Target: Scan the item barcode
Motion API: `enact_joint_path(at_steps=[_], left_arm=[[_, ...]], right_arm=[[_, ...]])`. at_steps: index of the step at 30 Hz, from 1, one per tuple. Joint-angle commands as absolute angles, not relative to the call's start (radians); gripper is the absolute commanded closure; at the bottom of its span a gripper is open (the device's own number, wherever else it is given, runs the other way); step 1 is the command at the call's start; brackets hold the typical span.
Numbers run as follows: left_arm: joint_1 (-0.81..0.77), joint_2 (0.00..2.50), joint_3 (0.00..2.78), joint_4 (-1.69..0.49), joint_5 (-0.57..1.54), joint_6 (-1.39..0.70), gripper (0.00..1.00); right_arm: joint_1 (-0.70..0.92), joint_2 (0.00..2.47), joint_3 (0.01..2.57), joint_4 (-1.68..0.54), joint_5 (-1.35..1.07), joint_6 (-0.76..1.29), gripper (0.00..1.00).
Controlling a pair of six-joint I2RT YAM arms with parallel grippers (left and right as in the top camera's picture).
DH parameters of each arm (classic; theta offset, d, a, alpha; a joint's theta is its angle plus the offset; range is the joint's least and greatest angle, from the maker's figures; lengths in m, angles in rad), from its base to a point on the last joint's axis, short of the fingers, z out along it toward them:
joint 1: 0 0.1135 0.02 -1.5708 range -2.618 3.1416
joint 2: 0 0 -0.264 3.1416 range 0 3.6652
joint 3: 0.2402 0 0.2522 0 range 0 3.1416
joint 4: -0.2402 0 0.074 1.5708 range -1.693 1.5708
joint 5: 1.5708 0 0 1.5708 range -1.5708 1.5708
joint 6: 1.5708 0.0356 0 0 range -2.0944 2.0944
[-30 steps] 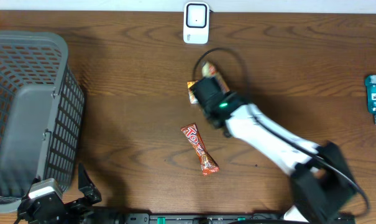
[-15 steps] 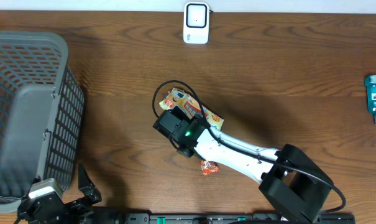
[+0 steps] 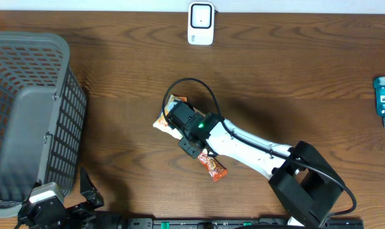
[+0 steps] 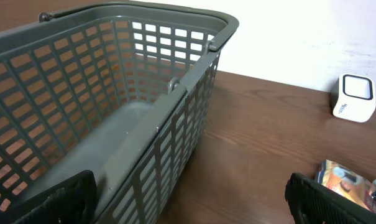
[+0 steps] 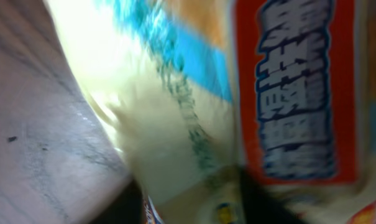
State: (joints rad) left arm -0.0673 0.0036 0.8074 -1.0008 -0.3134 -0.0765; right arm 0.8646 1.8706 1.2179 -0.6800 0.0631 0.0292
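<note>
Showing blurred, unreadable blue lettering, the yellow-and-orange snack packet (image 3: 161,121) lies on the brown wooden table (image 3: 294,76) directly under the right gripper (image 3: 177,116). Whether that gripper grasps it cannot be told; the left gripper (image 4: 194,202) gapes empty.

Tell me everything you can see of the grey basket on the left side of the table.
The grey basket looks like plastic, with lattice walls, a thick rim and a solid floor. It stands upright on the wooden table at its left end, and the overhead view cuts part of it off. The part of its inside that shows holds nothing.
</note>
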Motion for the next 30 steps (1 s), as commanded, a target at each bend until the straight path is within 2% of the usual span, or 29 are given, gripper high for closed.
enact_joint_path(at_steps=[1,8,14,21,30], left_arm=[[-0.064,0.003,0.735,-1.099,-0.341,-0.147,0.02],[-0.064,0.003,0.735,-1.099,-0.341,-0.147,0.02],[-0.064,0.003,0.735,-1.099,-0.341,-0.147,0.02],[-0.064,0.003,0.735,-1.099,-0.341,-0.147,0.02],[-0.064,0.003,0.735,-1.099,-0.341,-0.147,0.02]], right_arm=[[0.849,1.851,1.269,-0.702,0.08,0.014,0.01],[0.854,1.807,1.328,-0.724,0.12,-0.018,0.01],[0.864,1.839,1.275,-0.702,0.218,-0.103,0.01],[0.92,1.839,1.234,-0.672,0.224,-0.106,0.01],[0.944,1.839,1.231,-0.677,0.364,-0.138,0.01]])
